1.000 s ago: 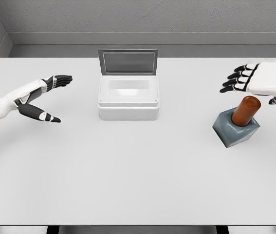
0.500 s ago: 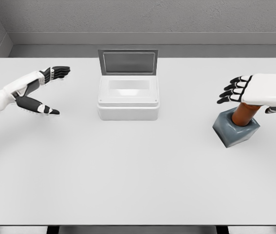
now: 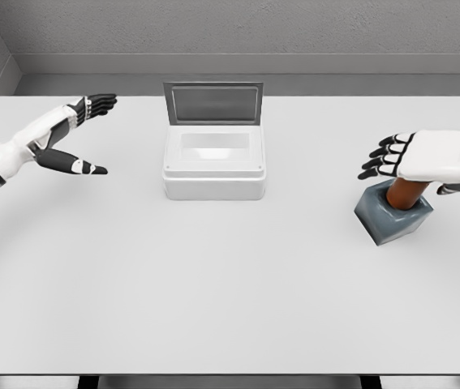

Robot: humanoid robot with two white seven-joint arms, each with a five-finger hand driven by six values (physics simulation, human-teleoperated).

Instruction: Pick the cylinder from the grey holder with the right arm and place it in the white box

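Here my right hand [image 3: 424, 160] sits over the top of the cylinder [image 3: 406, 194], palm down, the fingers [image 3: 382, 157] stretched out flat towards the left and not yet wrapped around anything. I have hold of nothing. The palm hides the cylinder's upper end, so I cannot tell whether it touches the top or hangs just above it. Only the brown lower part shows beneath my palm, standing in the grey holder [image 3: 392, 215], which rests on the counter [image 3: 230, 284] directly below my hand and a little nearer to me.

I judge this to be the reach-and-grasp step: the hand is in place above the cylinder, but the grasp is not made, so the pick has not begun. The next move, as I see it, calls for lowering or turning the hand so fingers and thumb can close round the cylinder's side rather than lie across its top, then drawing it straight up along its own axis so it clears the holder without dragging the holder along.

Well off to the left of my hand and somewhat farther back stands the white box [image 3: 213, 166], its lid [image 3: 213, 103] raised behind it and the inside open to receive the cylinder. Beyond that, at the far left, my left hand [image 3: 71, 142] hovers with spread fingers, holding nothing.
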